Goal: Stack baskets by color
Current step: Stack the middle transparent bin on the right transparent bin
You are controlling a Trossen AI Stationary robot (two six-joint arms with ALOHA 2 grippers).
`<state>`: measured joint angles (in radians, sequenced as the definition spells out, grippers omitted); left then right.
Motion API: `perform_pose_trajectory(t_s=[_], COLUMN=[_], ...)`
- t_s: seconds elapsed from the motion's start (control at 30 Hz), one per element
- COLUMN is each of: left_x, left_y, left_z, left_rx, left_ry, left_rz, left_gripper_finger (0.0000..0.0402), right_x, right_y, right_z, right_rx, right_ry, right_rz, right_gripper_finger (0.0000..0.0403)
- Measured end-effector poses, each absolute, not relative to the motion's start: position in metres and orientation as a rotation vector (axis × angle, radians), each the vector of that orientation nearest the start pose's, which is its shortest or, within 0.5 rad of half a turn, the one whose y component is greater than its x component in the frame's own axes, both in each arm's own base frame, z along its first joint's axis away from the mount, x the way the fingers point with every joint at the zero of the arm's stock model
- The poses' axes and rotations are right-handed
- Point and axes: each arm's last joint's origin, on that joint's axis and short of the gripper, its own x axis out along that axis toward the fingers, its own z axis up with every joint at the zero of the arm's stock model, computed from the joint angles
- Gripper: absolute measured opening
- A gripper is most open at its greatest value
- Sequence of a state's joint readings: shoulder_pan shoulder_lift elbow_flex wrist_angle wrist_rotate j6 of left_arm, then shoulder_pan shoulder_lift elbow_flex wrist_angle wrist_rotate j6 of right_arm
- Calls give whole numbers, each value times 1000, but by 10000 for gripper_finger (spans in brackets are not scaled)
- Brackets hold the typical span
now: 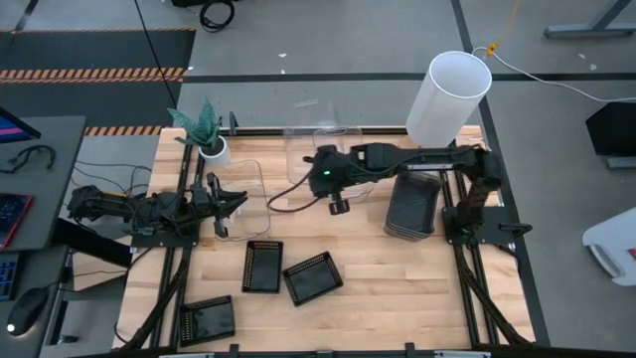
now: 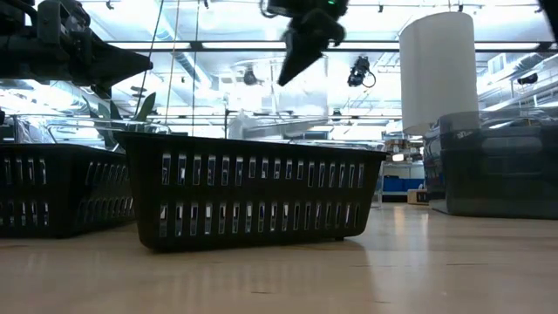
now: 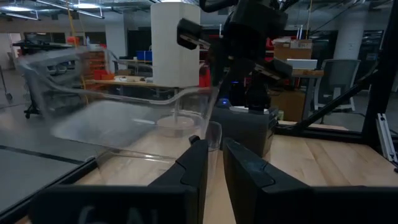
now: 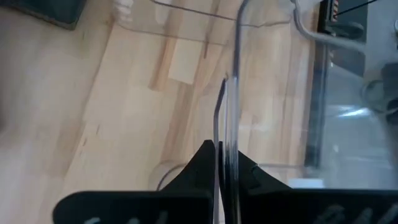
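Note:
A clear basket [image 1: 320, 141] hangs from my right gripper [image 4: 225, 163], which is shut on its wall above the table's middle, toward the far edge [image 1: 323, 171]. In the left wrist view this basket [image 3: 118, 118] shows tilted above the wood. A second clear basket [image 1: 245, 185] rests on its bottom just in front of my left gripper [image 3: 214, 163]. That gripper waits at the left edge with a narrow gap between its fingers and touches nothing. Grey baskets [image 1: 412, 204] stand nested at the right. Three black baskets [image 1: 262, 266] [image 1: 312, 277] [image 1: 207, 320] rest on the near half. My right gripper pinches one upright wall of the clear basket at its rim [image 4: 227, 106], with one finger inside the basket and one outside. The fingers slant down from above, coming from the table's right side. The basket hangs tilted below them; whether its far end is clear of the table I cannot tell.
A tall white cylinder [image 1: 447, 99] stands at the far right, close to the right arm. A small potted plant [image 1: 206, 129] stands at the far left. Bare wood [image 1: 397, 288] lies in the near right part of the table.

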<state>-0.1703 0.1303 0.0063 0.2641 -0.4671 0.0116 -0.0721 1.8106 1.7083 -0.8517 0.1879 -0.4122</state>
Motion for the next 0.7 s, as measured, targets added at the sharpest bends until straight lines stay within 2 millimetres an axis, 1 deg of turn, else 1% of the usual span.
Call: perform_pose_trajectory(t_s=[0.33,0.47,0.57,0.7], left_x=[102,102,102,102], left_y=[-4,-4,-4,-4], left_z=[180,180,180,180], left_rx=[-33,-32,-33,-32], left_ry=[-132,-131,-132,-132], left_rz=[297,297,297,297], left_gripper_finger=[51,55,57,59], right_x=[322,301,292,288], right_y=[-38,-43,-45,-46], right_z=[291,286,280,269], right_rx=[-429,-414,-384,-373], right_ry=[885,863,846,865], right_rz=[-42,-65,-60,-56], right_gripper_finger=[10,10,10,10])
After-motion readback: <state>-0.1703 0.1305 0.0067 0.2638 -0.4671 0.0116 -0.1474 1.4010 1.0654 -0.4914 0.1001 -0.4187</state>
